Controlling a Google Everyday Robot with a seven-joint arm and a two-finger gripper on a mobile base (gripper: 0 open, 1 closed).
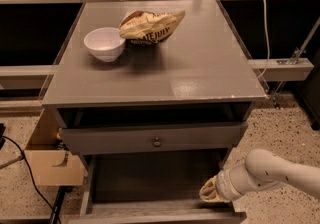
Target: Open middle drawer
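The middle drawer (150, 180) is pulled far out at the bottom of the grey cabinet, showing a wide, shallow grey inside. Its front runs along the lower edge of the view and its knob is out of view. My gripper (210, 191), at the end of the white arm (270, 170) coming in from the right, is at the drawer's right front corner, just above its rim. The drawer above (110, 140) has a small round metal knob (156, 142) and stands slightly out, with a dark gap over it.
On the cabinet top (200, 73) stand a white bowl (104, 43) and a crumpled chip bag (150, 26). A cardboard box (50, 163) and a black cable (22, 163) lie on the speckled floor to the left. A metal rail and a white cable run behind and to the right.
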